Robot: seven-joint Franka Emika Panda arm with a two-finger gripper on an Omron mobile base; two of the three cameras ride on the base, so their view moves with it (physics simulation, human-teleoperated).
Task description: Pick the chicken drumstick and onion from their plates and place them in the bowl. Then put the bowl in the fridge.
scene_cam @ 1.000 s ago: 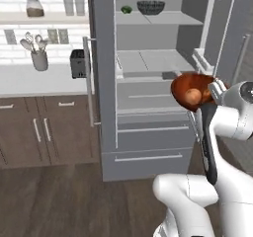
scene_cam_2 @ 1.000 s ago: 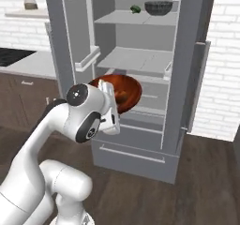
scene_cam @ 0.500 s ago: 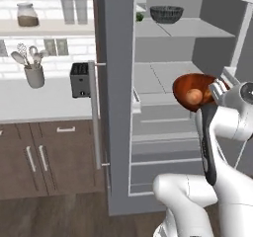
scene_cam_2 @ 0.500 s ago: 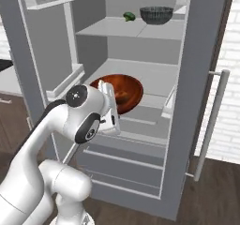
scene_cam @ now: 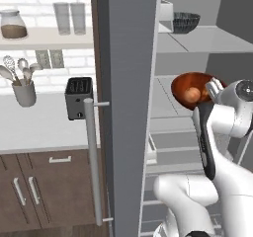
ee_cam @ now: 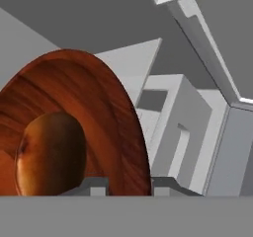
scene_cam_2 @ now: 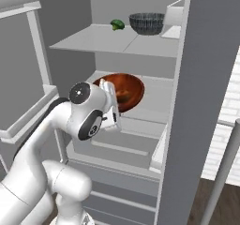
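Gripping bowl (ee_cam: 99, 112) rim | end effector (ee_cam: 128, 184) clamped | bowl tilted, onion (ee_cam: 49, 152) inside

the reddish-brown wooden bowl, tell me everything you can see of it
The reddish-brown glossy bowl, wood-grained inside, is wide and shallow. It is tilted, its opening turned toward the cameras, and held by its rim in the shut gripper in the open grey fridge, above the middle shelf and below the shelf with the dark patterned bowl. A round tan onion rests inside. No drumstick is clearly visible in it.
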